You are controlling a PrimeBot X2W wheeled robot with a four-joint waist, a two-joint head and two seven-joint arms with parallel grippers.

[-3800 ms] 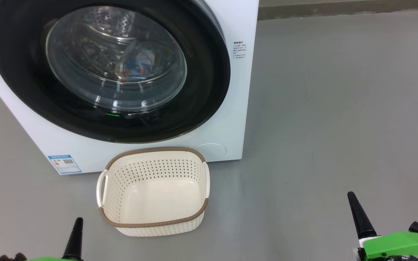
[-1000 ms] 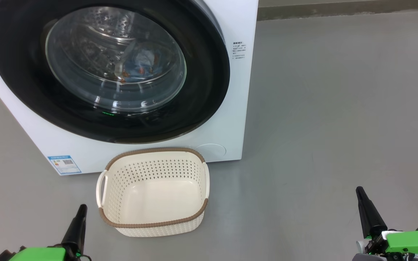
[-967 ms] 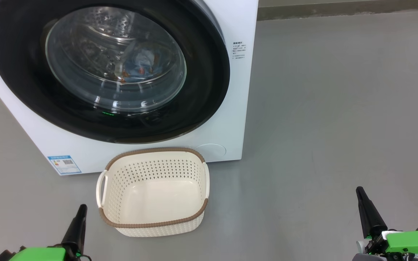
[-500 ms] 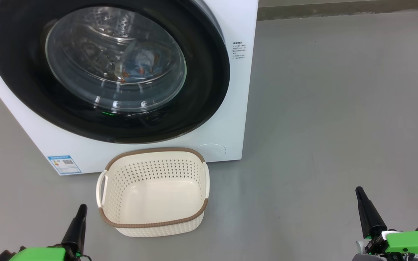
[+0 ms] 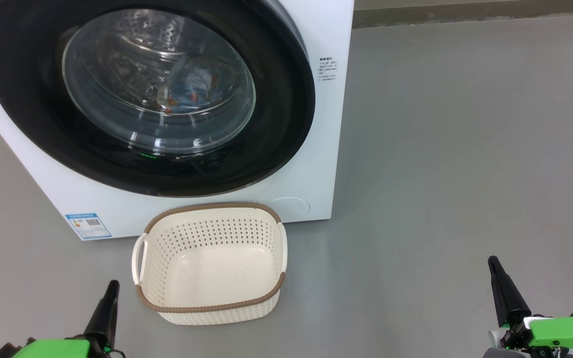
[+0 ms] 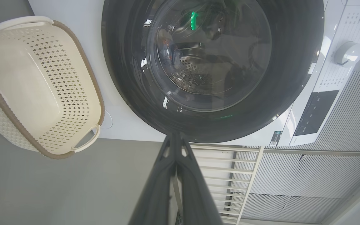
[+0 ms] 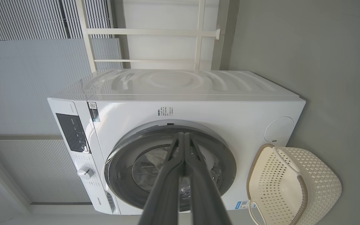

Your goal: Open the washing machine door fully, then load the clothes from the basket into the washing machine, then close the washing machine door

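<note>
The washing machine (image 5: 326, 124) stands white and boxy on the grey floor (image 5: 440, 174). The washing machine door (image 5: 33, 124) lies flush against its front, a wide glossy black ring around a bulging clear glass window (image 5: 117, 64). Through the glass the perforated steel drum (image 5: 142, 30) shows, and inside it lie the clothes (image 5: 194, 84), a light blue bundle with orange marks and a bit of pale fabric. A small blue label sticker (image 5: 88, 224) sits at the machine's lower corner. Just in front of the machine stands the basket (image 5: 212, 308), cream-white and rectangular, with perforated sides, a brown woven-look rim and white side handles, its smooth bottom fully in view. The left claw (image 5: 111, 288) hangs at the lower left near the basket's corner, its two dark fingers pressed together to one point. The right claw (image 5: 493, 263) hangs at the lower right, well apart from the basket, its fingers likewise together and holding nothing.
</note>
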